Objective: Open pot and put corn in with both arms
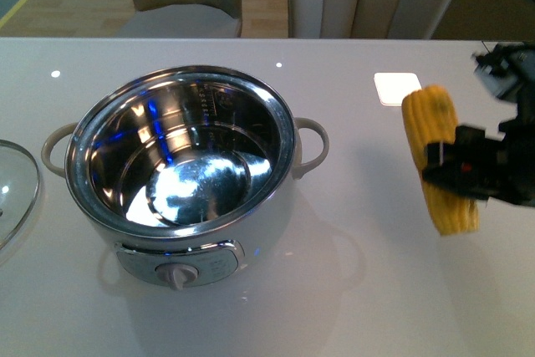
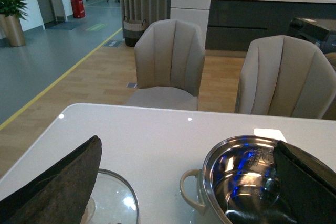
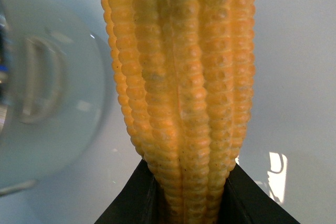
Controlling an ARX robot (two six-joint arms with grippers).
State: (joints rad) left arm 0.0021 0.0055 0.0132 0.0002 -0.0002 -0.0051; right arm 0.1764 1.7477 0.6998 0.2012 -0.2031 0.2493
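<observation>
The white pot [image 1: 180,169] stands open on the table, its shiny steel bowl empty, beige handles at both sides and the dial at the front. My right gripper [image 1: 447,169] is shut on the yellow-orange corn [image 1: 439,156] and holds it above the table to the right of the pot. In the right wrist view the corn [image 3: 181,87] fills the frame between the black fingers [image 3: 134,198], with the pot [image 3: 42,82] blurred beside it. My left gripper [image 2: 186,182] is open and empty, with the pot [image 2: 247,182] by one finger and the glass lid by the other.
The glass lid [image 1: 15,190] lies on the table at the far left; it also shows in the left wrist view [image 2: 113,203]. A small white square pad [image 1: 397,87] lies behind the corn. Two beige chairs [image 2: 170,64] stand beyond the table's far edge.
</observation>
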